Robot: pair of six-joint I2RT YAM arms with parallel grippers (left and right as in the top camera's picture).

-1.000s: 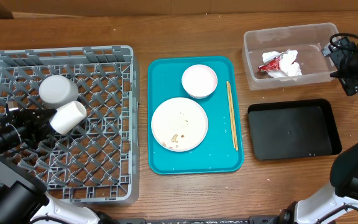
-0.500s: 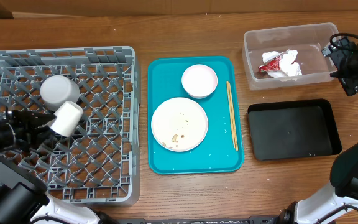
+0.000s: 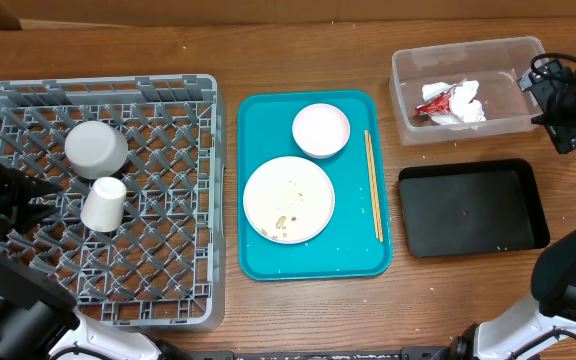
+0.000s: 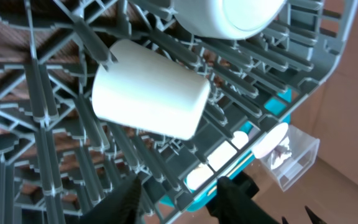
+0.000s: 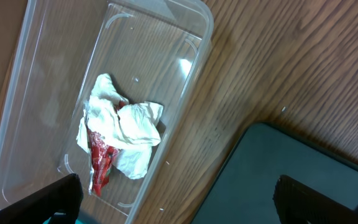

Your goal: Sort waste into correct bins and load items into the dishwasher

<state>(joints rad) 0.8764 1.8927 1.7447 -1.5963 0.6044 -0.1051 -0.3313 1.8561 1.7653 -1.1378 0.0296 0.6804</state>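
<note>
The bowl [image 4: 229,15] is cut off by the left wrist view's top edge; the black tray [image 5: 278,180] runs off the right wrist view's bottom. The specks [image 3: 283,221] on the plate [image 3: 303,185] are too small to identify.

Grey plastic rack [image 3: 98,82], smooth white cup [image 3: 103,204]

No text, label, brand, number or sign readable from my two wrist views or from overhead. Red wrapper [image 5: 100,167] in clear tub [image 5: 199,43]: too crumpled and small for me to tell whether it carries print.
</note>
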